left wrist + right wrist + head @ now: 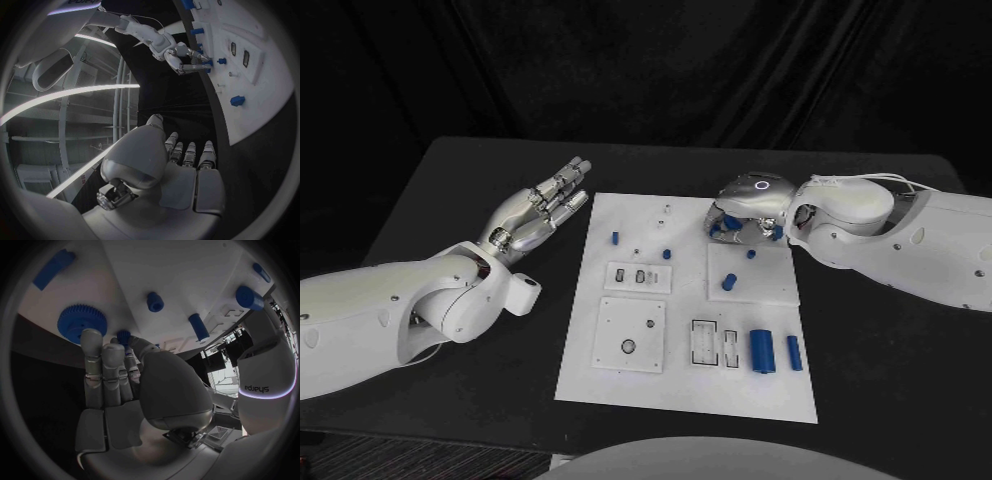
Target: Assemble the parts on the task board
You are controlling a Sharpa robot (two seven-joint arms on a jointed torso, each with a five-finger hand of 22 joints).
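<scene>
White rectangular task board (678, 385) lies flat at the middle of the black counter (473, 170), long side running away from the robot. Its surface carries raised white square plates with slots and holes. Small blue plastic parts are spread over it: two blue cylinders (763, 350) lying flat side by side near the right front corner, a short blue peg (616, 238) near the left edge, another blue peg (666, 254) toward the centre, and a blue pin (730, 283) on the right-hand plate.

Right hand (740, 215) sits over the far right part of the board. In the right wrist view its fingers (94, 355) are curled, tips touching a blue toothed gear (82, 323); thumb and fingers are closed around a smaller one.

Left hand (538, 212) rests above the counter just left of the board, fingers straight and slightly apart, holding nothing.
</scene>
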